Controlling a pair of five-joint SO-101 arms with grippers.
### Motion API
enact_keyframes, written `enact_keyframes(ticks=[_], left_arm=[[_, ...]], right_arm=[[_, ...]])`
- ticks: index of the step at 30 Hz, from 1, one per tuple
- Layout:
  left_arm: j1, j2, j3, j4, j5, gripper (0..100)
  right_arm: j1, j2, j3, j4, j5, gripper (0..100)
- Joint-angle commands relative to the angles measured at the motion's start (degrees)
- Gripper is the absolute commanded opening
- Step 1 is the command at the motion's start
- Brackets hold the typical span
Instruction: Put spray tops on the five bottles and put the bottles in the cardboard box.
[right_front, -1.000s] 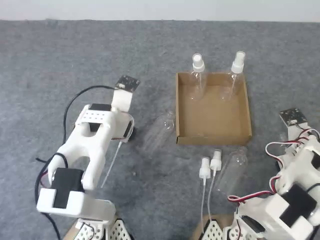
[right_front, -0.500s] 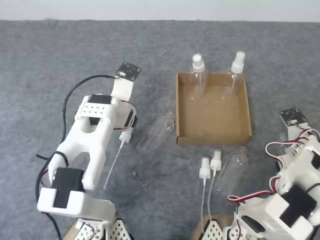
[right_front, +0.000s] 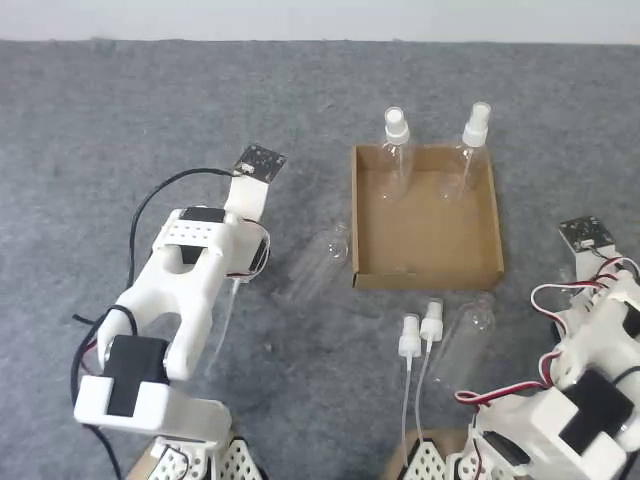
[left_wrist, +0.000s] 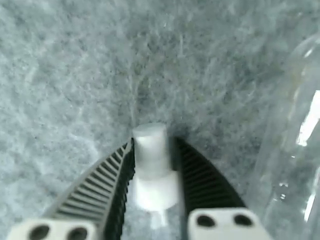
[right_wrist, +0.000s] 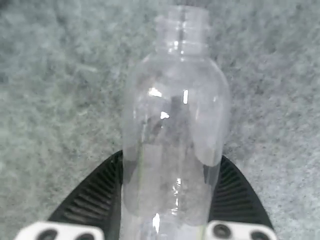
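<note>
My left gripper (left_wrist: 152, 144) is closing on a white spray top (left_wrist: 151, 172), lying on the carpet with its thin tube (right_front: 220, 335) trailing toward the arm's base. Beside it lies a clear open bottle (right_front: 315, 262), also seen in the left wrist view (left_wrist: 295, 130). My right gripper (right_wrist: 172, 161) is shut on another clear bottle (right_wrist: 175, 110), open neck pointing away. The cardboard box (right_front: 425, 270) holds two upright bottles with spray tops (right_front: 397, 150) (right_front: 470, 150) at its far side. A further open bottle (right_front: 465, 340) lies in front of the box, next to two loose spray tops (right_front: 420, 330).
Grey carpet covers the table (right_front: 120, 120). The left arm's white body (right_front: 185, 290) stands left of the box, and the right arm (right_front: 590, 380) sits at the near right corner. Open carpet lies to the far left.
The left arm nudged away from its base, then settled back a little. The right arm and the loose parts have not moved.
</note>
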Motion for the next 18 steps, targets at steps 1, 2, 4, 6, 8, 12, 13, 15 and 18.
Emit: enact_keyframes(ticks=[1, 2, 4, 6, 8, 12, 13, 15, 18], left_arm=[[0.2, -0.4, -0.6, 1.7, -0.7, 1], [0.4, -0.4, -0.5, 2.5, -0.7, 1], [0.6, -1.1, -0.5, 3.9, -0.4, 1], [0.6, -2.0, -1.6, 6.0, -0.4, 1], [0.5, -4.4, -3.1, 8.7, 0.6, 1], [1.3, -12.8, -4.2, 12.8, 3.7, 1], [1.8, -14.5, -4.1, 13.5, 4.0, 1], [2.5, -16.3, -3.5, 13.8, 4.3, 1], [2.4, -14.8, -2.9, 13.2, 4.0, 1]], right_arm=[[0.5, -3.0, 0.0, 0.2, 0.4, 13.9], [0.5, -3.0, 0.0, 0.2, 0.4, 13.9], [0.5, -3.1, -0.1, 0.4, 0.4, 13.9], [0.3, -3.1, -0.7, 0.8, 0.4, 13.9], [0.3, -3.2, -2.5, 2.4, 0.4, 13.9], [0.3, -4.8, -8.1, 9.8, 0.4, 15.7], [0.3, -5.2, -9.3, 11.6, 0.4, 18.0], [0.3, -6.0, -11.1, 13.7, 0.4, 23.1], [0.3, -6.5, -11.8, 14.5, 0.5, 26.2]])
